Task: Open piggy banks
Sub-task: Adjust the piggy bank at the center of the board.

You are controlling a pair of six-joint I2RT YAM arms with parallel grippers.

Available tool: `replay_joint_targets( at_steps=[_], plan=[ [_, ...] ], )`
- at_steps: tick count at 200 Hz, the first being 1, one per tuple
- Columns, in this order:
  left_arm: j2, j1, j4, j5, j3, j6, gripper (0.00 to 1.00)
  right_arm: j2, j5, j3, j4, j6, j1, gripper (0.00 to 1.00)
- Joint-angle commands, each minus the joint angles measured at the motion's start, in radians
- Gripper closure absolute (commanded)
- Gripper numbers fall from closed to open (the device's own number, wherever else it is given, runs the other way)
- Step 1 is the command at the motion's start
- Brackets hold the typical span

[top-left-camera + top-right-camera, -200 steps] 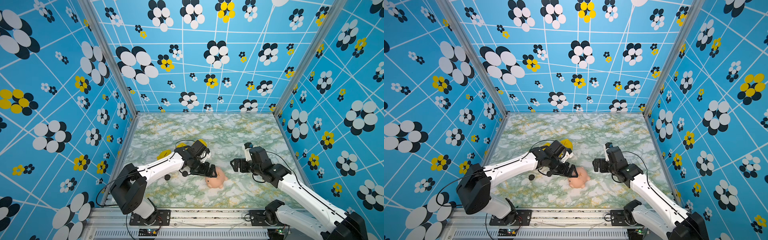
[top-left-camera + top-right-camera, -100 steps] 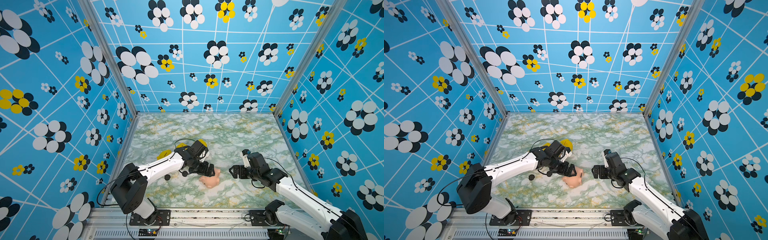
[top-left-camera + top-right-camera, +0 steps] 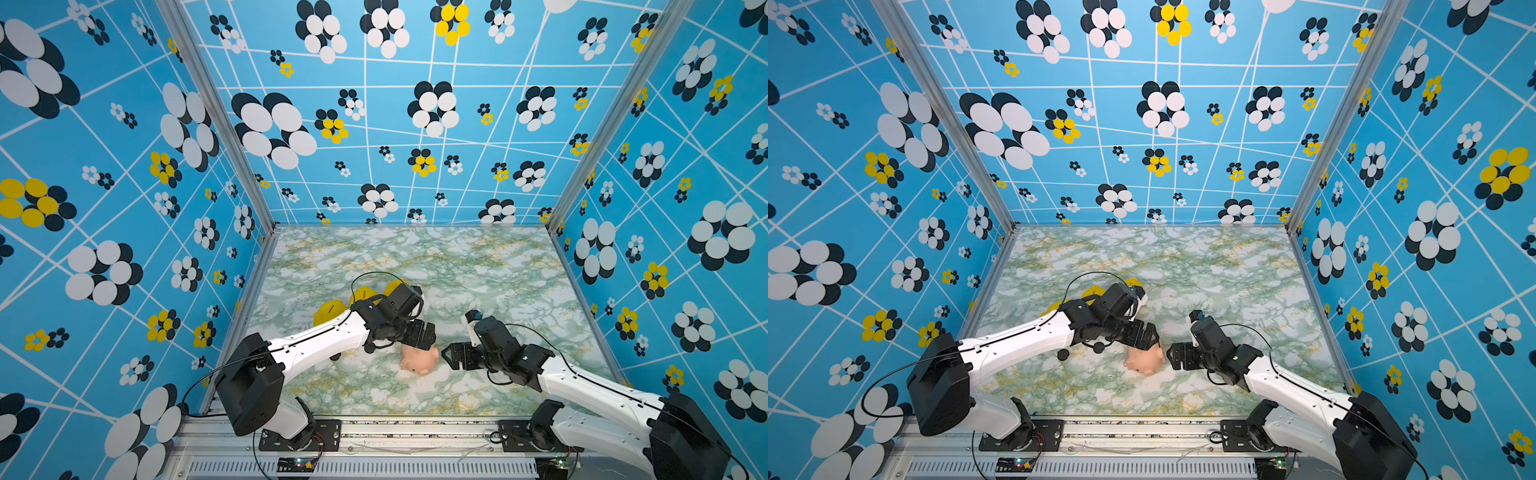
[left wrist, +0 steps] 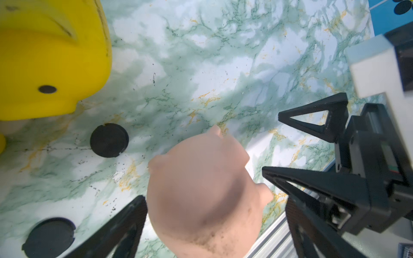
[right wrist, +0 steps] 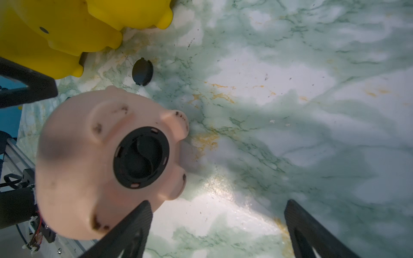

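1. Pig [image 3: 419, 359], pink, lies sideways on the table [image 3: 478, 282], plug [image 5: 140, 157] facing the right gripper [image 3: 451, 357].
2. Left gripper [image 3: 422, 338] has its jaws spread astride it; close them first.
3. Right jaws, also spread: centre on plug, then twist.

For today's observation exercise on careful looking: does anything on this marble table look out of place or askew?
Yes. The pink piggy bank lies tipped over, its black belly plug facing sideways, while the yellow piggy banks stand upright. Two loose black discs lie on the table.
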Motion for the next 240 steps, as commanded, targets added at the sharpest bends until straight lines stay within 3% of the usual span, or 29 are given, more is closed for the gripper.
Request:
replay_joint_targets(
  at_steps=[1,75,123,190,240],
  plan=[
    [-0.016,-0.020,0.071,-0.112,-0.018,-0.068,0.01,0.038,0.021,0.023,0.054,0.026,0.029,0.05],
    [-0.004,-0.095,0.200,-0.280,-0.123,-0.211,0.01,0.050,0.026,-0.015,0.100,0.073,0.096,0.06],
    [0.025,-0.154,0.252,-0.368,-0.136,-0.197,0.01,0.077,0.009,-0.023,0.133,0.088,0.118,0.06],
    [0.074,-0.173,0.238,-0.413,-0.192,-0.270,0.01,0.040,0.015,-0.054,0.144,0.121,0.135,0.06],
    [0.080,-0.170,0.325,-0.392,-0.277,-0.271,0.01,-0.047,0.136,-0.048,-0.050,0.093,0.136,0.05]
  ],
)
